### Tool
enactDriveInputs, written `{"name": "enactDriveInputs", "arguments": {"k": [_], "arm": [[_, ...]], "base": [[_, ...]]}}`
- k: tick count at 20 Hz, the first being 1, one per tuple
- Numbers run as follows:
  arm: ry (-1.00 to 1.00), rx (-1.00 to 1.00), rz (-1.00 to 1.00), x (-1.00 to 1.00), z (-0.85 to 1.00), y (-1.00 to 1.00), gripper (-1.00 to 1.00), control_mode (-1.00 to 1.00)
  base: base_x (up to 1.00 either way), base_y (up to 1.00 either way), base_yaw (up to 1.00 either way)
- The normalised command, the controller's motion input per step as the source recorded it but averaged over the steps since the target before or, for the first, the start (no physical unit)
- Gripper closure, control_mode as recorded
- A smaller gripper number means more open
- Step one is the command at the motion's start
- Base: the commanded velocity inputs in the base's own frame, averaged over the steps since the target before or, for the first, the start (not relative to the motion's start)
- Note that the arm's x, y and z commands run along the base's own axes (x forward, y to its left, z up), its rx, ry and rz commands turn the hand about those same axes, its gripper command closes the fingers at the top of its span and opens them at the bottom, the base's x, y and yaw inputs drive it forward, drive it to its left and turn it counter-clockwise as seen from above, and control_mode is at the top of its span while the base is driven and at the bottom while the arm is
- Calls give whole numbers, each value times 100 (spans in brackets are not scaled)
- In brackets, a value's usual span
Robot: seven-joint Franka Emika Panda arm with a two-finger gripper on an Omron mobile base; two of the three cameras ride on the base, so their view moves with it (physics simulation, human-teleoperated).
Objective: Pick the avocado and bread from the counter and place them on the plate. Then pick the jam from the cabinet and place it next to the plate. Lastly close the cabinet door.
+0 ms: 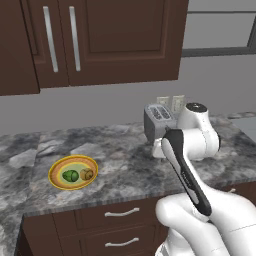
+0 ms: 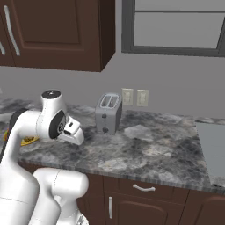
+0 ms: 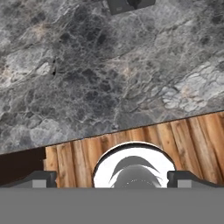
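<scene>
The plate (image 1: 56,171) lies on the counter (image 1: 125,160) at the front left. On it rest the dark green avocado (image 1: 70,175) and, touching its right side, the golden-brown bread (image 1: 87,174). My arm is folded over the counter's front, well right of the plate, with its white hand (image 2: 72,128) pointing down. In the hand view my gripper (image 3: 113,179) is open, its fingertips (image 3: 39,178) wide apart with nothing between them, above the counter's front edge (image 3: 131,127). The cabinet (image 1: 120,40) hangs above. The jam is hidden.
A silver toaster (image 1: 157,120) stands at the back of the counter by the wall sockets (image 2: 134,97). Two cabinet doors with silver bar handles (image 1: 75,37) are shut; a dark panel (image 1: 15,50) at the far left hangs lower and nearer. Wooden floor (image 3: 197,140) lies below.
</scene>
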Motion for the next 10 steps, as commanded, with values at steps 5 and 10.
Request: {"name": "enactDriveInputs", "arguments": {"k": [5,10], "arm": [[0,0,-6,-9,0,-13,-100,-100],[0,0,0,0,0,0,-100,100]], "base": [[0,0,0],[-14,0,-1]]}}
